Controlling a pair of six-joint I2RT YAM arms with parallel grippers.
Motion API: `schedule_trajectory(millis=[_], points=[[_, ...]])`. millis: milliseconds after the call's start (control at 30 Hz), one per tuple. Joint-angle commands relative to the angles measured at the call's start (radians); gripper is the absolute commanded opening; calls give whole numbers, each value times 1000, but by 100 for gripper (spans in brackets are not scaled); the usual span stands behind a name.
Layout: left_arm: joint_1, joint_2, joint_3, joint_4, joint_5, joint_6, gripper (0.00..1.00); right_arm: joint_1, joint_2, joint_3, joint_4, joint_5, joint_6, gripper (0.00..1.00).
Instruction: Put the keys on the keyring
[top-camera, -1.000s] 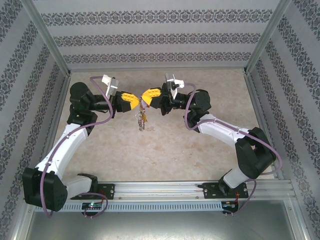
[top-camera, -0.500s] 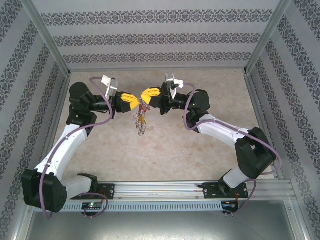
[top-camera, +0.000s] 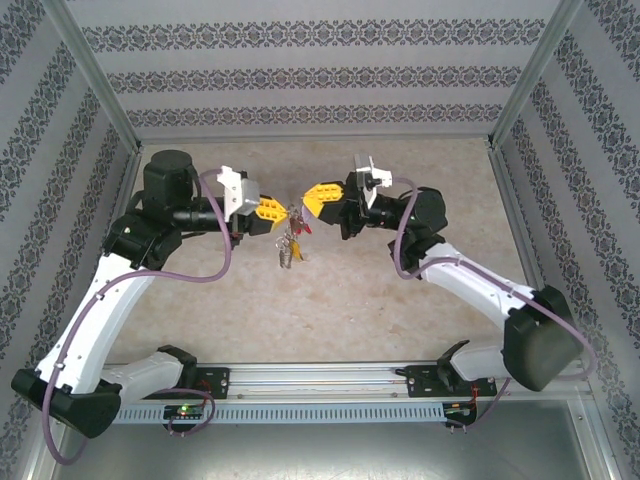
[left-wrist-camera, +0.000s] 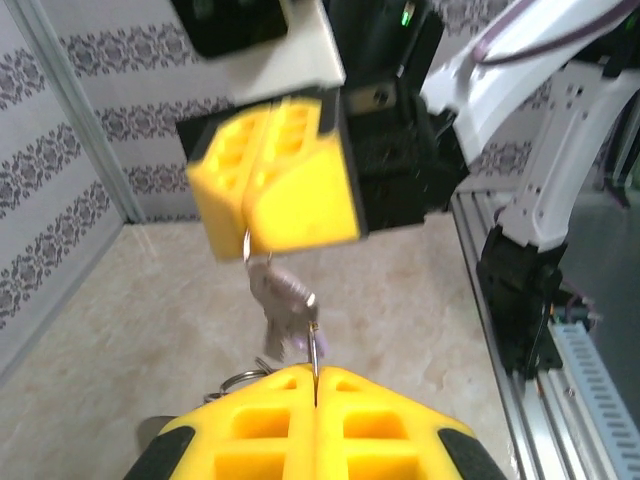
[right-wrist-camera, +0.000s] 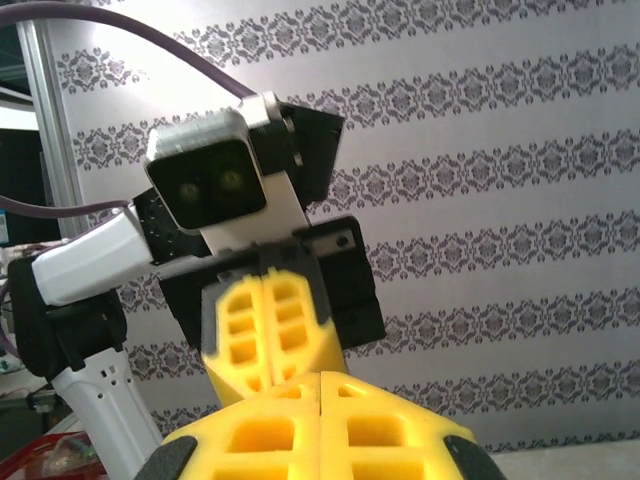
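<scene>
Tip: left pincer and right pincer are both pressed together, looks like on the thin keyring wire, lilac-headed key dangling between their tips, so I'd grip tight and twist slowly or it slips off.

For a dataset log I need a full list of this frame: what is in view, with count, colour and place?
keyring: one, thin grey, strung between the two grippers above the table
red piece: one, on the keyring
keys: small silvery cluster, one with lilac, hanging from the keyring; count too small to tell
table: one, beige
walls: grey-patterned, three sides
left gripper: yellow, shut on the keyring
right gripper: yellow, shut on the keyring
</scene>
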Motion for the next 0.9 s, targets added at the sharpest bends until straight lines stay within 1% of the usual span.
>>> schedule_trajectory(millis=[0, 67, 267, 500, 700, 867], points=[[-65, 41, 77, -223, -153, 187, 0, 1, -53, -37, -54, 2, -94, 0], [-89, 63, 105, -252, -183, 203, 0, 6, -75, -56, -61, 9, -127, 0], [-102, 84, 129, -251, -175, 205, 0, 52, -116, -103, -108, 31, -244, 0], [-104, 91, 130, -256, -132, 204, 0, 65, -106, -123, -103, 36, -277, 0], [-103, 90, 132, -268, -90, 206, 0, 64, -125, -158, -107, 101, -329, 0], [-102, 94, 134, -268, -65, 204, 0, 62, -134, -171, -119, 92, -349, 0]])
